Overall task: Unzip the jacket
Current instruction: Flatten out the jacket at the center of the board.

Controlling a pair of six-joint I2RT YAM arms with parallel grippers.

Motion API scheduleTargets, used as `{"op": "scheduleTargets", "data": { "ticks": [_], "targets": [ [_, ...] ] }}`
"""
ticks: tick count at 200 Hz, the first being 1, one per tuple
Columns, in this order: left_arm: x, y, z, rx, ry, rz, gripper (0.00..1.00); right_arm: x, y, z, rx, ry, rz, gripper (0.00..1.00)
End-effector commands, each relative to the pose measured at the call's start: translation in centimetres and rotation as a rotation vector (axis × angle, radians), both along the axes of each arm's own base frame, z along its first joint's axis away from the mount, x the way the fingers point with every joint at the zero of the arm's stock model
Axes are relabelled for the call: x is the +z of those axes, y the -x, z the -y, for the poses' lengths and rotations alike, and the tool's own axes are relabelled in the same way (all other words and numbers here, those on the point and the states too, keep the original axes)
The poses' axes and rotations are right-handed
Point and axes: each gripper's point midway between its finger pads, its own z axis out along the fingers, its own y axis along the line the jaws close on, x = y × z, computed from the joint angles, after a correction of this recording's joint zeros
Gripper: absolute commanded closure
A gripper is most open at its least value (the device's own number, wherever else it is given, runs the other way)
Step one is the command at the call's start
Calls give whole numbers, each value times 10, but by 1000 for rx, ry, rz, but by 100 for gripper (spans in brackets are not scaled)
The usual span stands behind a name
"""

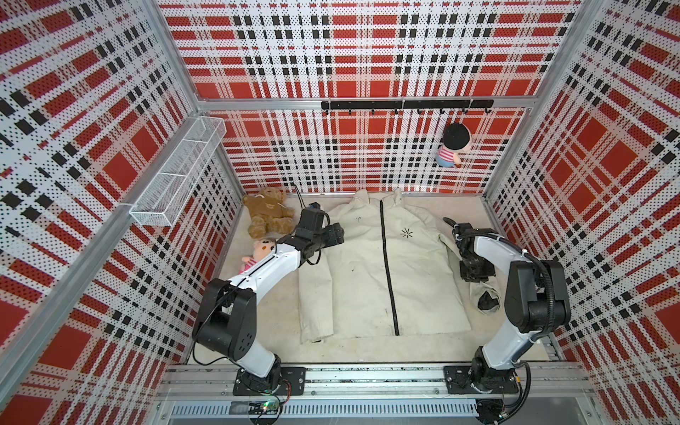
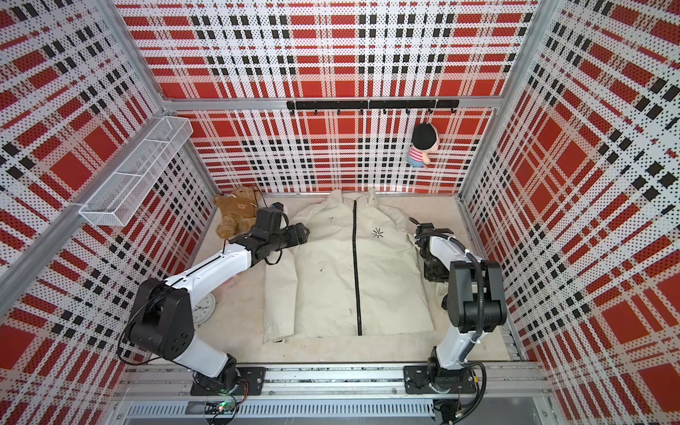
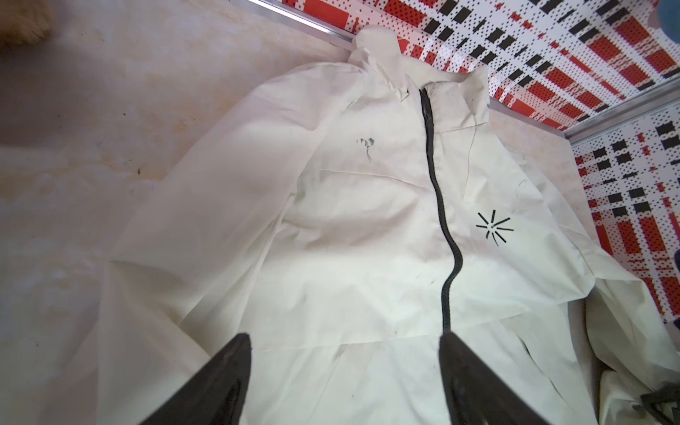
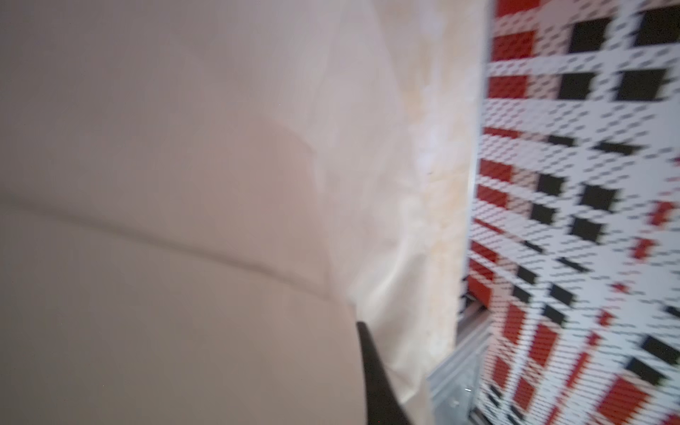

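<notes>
You see the jacket (image 1: 360, 272) lying flat and face up on the table (image 1: 368, 349), between the two arms, with its collar against the back wall and its hem toward the arm bases. Its black zipper (image 1: 388, 265) is closed along the whole front. In the left wrist view the slider (image 3: 427, 106) sits at the top, at the collar, and the small black logo (image 3: 494, 227) is just beside the zipper line.

Your left gripper (image 3: 344, 336) is over the shoulder part of the jacket on the left arm's side. Its two fingers (image 3: 235, 368) stand wide apart and there is only flat cloth under them — nothing is held.

Your right gripper (image 1: 449, 222) is at the opposite side edge of the jacket, and it is closed. The right wrist view is blurred. It shows one dark finger (image 4: 371, 360) right beside cream cloth, so you cannot tell whether cloth is pinched.

A brown teddy bear (image 1: 266, 215) and a small doll (image 1: 259, 252) lie near the left arm, apart from the jacket.
</notes>
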Motion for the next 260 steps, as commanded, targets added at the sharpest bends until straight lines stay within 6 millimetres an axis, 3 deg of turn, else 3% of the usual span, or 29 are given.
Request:
{"op": "scheduleTargets", "data": {
  "ticks": [1, 21, 38, 45, 54, 65, 81, 92, 101, 108, 119, 132, 140, 153, 163, 182, 194, 204, 236, 260],
  "targets": [
    [5, -8, -4, -2, 58, 27, 20, 89, -38, 31, 138, 382, -28, 100],
    [11, -13, -6, -6, 65, 37, 21, 166, -94, 5, 366, 611, 40, 100],
    [14, -14, -9, -10, 52, 39, 22, 188, -124, -33, 570, 686, 106, 100],
    [14, -14, -12, -7, 44, 38, 21, 180, -128, -47, 649, 684, 123, 100],
    [14, -12, -15, -1, 31, 38, 21, 156, -127, -62, 723, 649, 119, 100],
    [15, -10, -19, 6, 18, 41, 20, 112, -115, -70, 735, 537, 90, 99],
    [16, -7, -26, 24, -6, 43, 19, 39, -81, -79, 659, 257, 13, 94],
    [17, -5, -29, 28, -14, 47, 17, -3, -57, -94, 636, 77, -42, 81],
    [17, -4, -33, 34, -34, 45, 16, -22, -42, -111, 619, -59, -67, 58],
    [19, -4, -35, 35, -51, 44, 15, -25, -37, -123, 597, -144, -45, 49],
    [19, -4, -39, 43, -76, 41, 13, -13, -37, -145, 585, -278, 35, 38],
    [23, -6, -44, 58, -98, 40, 12, 25, -47, -164, 586, -386, 205, 7],
    [25, -6, -45, 63, -104, 45, 11, 54, -54, -170, 582, -441, 318, 0],
    [28, -7, -45, 68, -105, 51, 10, 98, -62, -164, 534, -517, 483, 0],
    [30, -7, -45, 71, -101, 55, 10, 125, -64, -143, 446, -534, 585, 0],
    [33, -6, -37, 54, -94, 66, 10, 152, -52, -95, 221, -570, 728, 6],
    [34, -6, -31, 40, -91, 74, 10, 148, -36, -69, 52, -606, 765, 10],
    [36, -6, -24, 26, -86, 82, 10, 139, -23, -58, -69, -662, 785, 10],
    [42, -7, -3, -15, -39, 107, 10, 102, 8, -61, -215, -739, 749, 11],
    [44, -7, 11, -49, 26, 129, 9, 75, 27, -55, -256, -687, 653, 24]
  ]
}}
